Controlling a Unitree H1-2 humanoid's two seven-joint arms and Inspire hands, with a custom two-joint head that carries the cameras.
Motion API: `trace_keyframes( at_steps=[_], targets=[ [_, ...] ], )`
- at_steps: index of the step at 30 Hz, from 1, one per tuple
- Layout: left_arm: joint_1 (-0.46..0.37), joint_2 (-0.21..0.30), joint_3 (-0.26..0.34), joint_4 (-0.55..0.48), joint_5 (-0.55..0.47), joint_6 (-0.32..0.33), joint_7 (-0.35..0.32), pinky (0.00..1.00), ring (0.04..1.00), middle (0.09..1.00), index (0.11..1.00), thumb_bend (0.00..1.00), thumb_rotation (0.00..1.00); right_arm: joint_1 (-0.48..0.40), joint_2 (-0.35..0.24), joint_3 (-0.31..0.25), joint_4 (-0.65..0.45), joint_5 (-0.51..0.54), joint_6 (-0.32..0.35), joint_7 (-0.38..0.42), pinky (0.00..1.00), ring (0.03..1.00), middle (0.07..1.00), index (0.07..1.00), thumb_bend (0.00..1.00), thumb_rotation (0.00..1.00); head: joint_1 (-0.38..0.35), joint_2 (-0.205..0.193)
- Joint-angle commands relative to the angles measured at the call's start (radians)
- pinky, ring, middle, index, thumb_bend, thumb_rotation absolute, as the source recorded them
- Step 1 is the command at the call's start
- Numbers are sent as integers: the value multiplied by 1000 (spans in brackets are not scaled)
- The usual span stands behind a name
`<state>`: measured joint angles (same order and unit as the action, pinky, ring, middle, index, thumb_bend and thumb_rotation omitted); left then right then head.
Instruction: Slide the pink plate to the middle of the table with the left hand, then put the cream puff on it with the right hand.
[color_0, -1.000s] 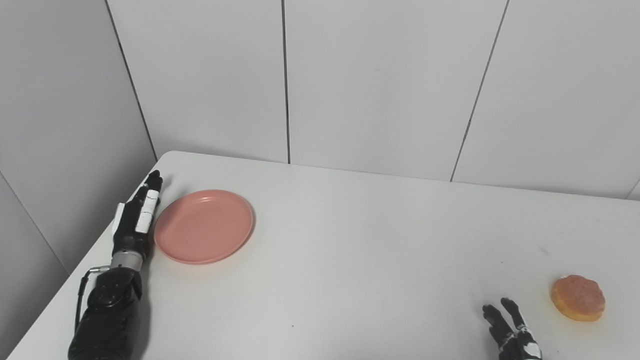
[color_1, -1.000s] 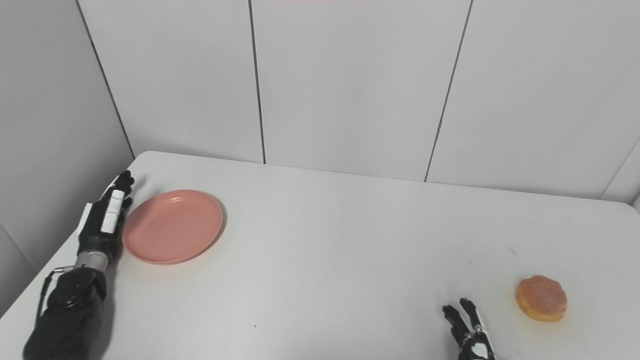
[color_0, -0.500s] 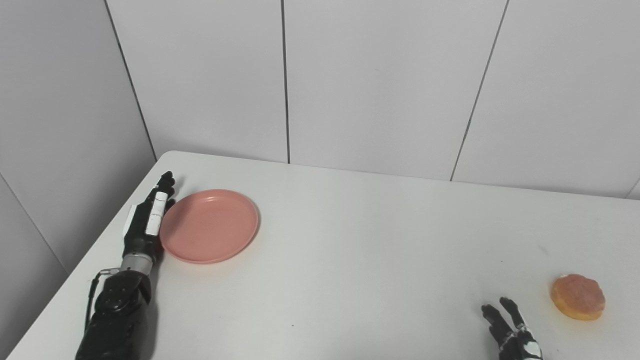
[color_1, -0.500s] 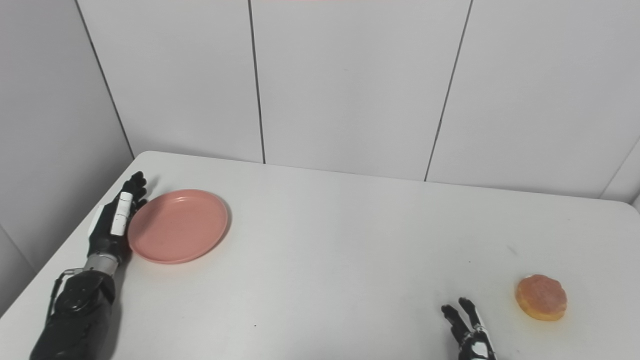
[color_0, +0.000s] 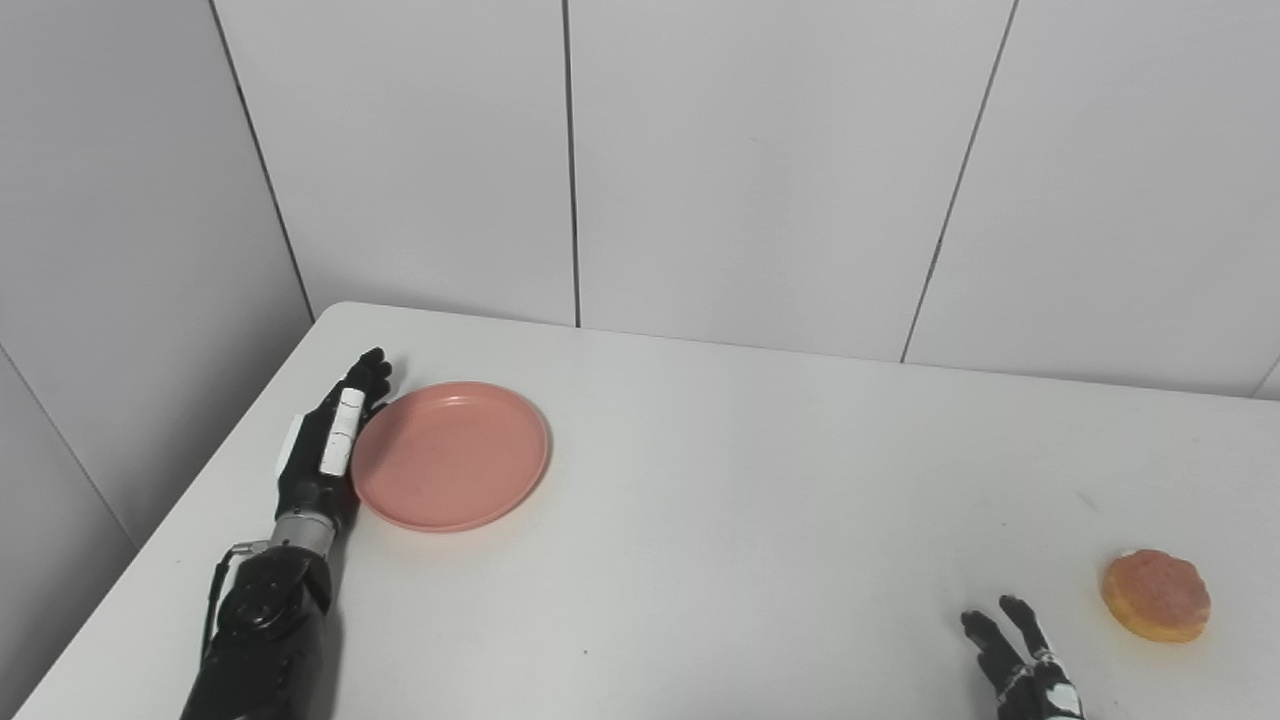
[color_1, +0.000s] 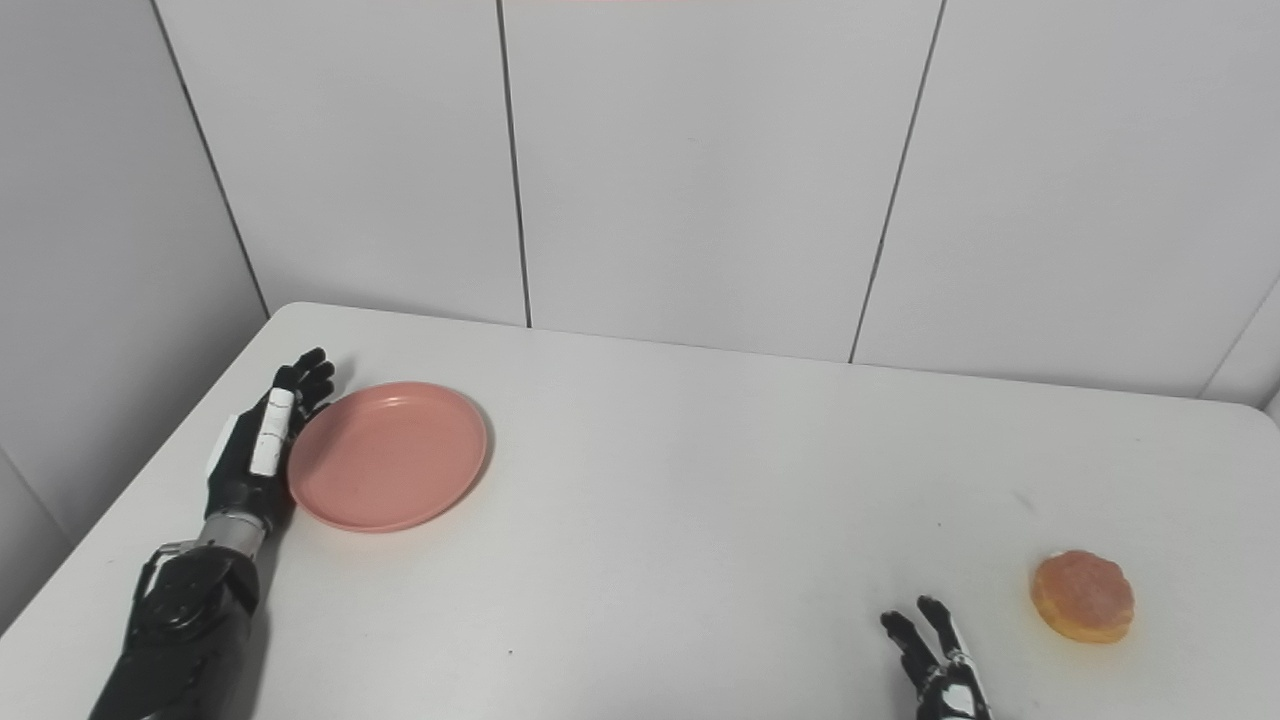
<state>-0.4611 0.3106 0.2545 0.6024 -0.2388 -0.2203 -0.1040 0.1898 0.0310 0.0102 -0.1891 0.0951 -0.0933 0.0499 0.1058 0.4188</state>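
Observation:
A round pink plate (color_0: 452, 455) lies flat on the left part of the white table (color_0: 720, 500). My left hand (color_0: 325, 452) is open, its fingers stretched out flat, and its side presses against the plate's left rim. An orange-brown cream puff (color_0: 1156, 595) rests on the table near the right edge. My right hand (color_0: 1020, 665) is at the bottom edge, left of the cream puff and apart from it, fingers spread and holding nothing. Only its fingers and part of the palm show.
Grey panelled walls (color_0: 760, 170) stand behind the table and along its left side. The table's left edge (color_0: 160, 545) runs close beside my left forearm (color_0: 262, 640).
My left hand has pushed the pink plate to the right across the table, staying against its left rim. The right hand and the cream puff have not moved.

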Motion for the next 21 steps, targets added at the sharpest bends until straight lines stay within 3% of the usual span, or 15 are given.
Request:
trace_keyframes(
  at_steps=[1, 13, 21],
  targets=[
    [-6, -16, -17, -34, -4, 13, -11, 911, 934, 909, 855, 886, 879, 45, 1, 22, 27, -3, 69, 9, 967, 898, 823, 901, 667, 1000, -2, 2],
    [4, -106, -40, -99, 2, 71, 25, 907, 924, 913, 861, 915, 863, 50, 2, 31, 16, -5, 76, 5, 967, 895, 816, 900, 664, 1000, -9, 8],
    [-4, -147, -63, -109, 11, 90, 37, 899, 923, 900, 848, 876, 864, 50, 5, 37, 10, 2, 95, 3, 967, 889, 808, 896, 682, 1000, -18, 10]
  ],
)
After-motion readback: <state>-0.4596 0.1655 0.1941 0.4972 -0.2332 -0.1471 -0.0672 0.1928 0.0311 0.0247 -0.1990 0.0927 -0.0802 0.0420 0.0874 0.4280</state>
